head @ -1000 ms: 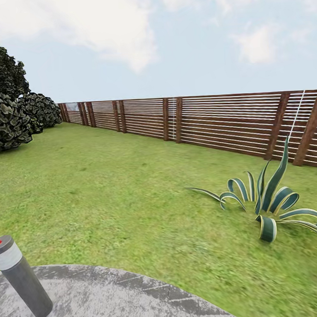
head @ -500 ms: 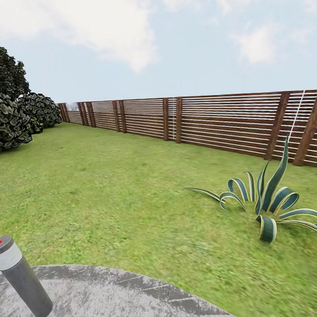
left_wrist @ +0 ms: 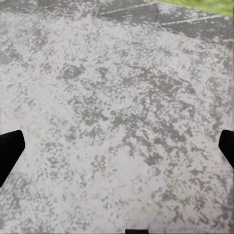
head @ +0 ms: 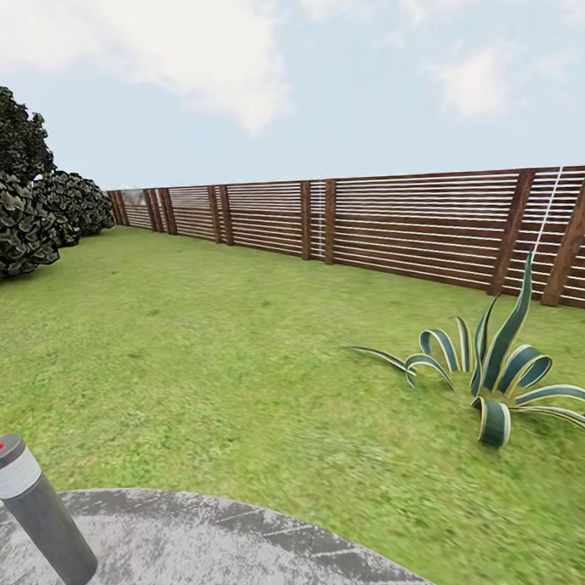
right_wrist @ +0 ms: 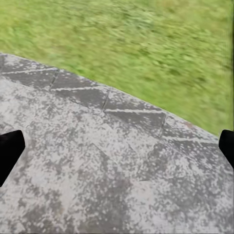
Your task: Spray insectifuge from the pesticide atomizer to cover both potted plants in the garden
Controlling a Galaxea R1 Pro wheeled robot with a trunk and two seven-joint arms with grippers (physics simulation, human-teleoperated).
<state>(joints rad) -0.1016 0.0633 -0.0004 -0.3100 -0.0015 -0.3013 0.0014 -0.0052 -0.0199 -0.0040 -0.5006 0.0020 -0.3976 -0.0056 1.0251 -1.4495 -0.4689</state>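
The pesticide atomizer and the potted plants are out of view. The head view looks across the garden's green lawn (head: pixel 210 347) to a brown slatted fence (head: pixel 392 224). My left gripper (left_wrist: pixel 117 151) hangs open over the speckled grey paving of the patio (left_wrist: pixel 122 97), its dark fingertips (left_wrist: pixel 9 148) spread wide with nothing between them. My right gripper (right_wrist: pixel 117 148) is open too, above the patio's edge (right_wrist: pixel 122 117) where the stone meets the grass (right_wrist: pixel 136 44), and it holds nothing.
A tall grey bollard lamp (head: pixel 38 508) with a white band stands at the patio rim (head: pixel 251 524), lower left. A large white-striped agave (head: pixel 492 369) grows on the right. Dark leafy bushes (head: pixel 20 194) fill the far left.
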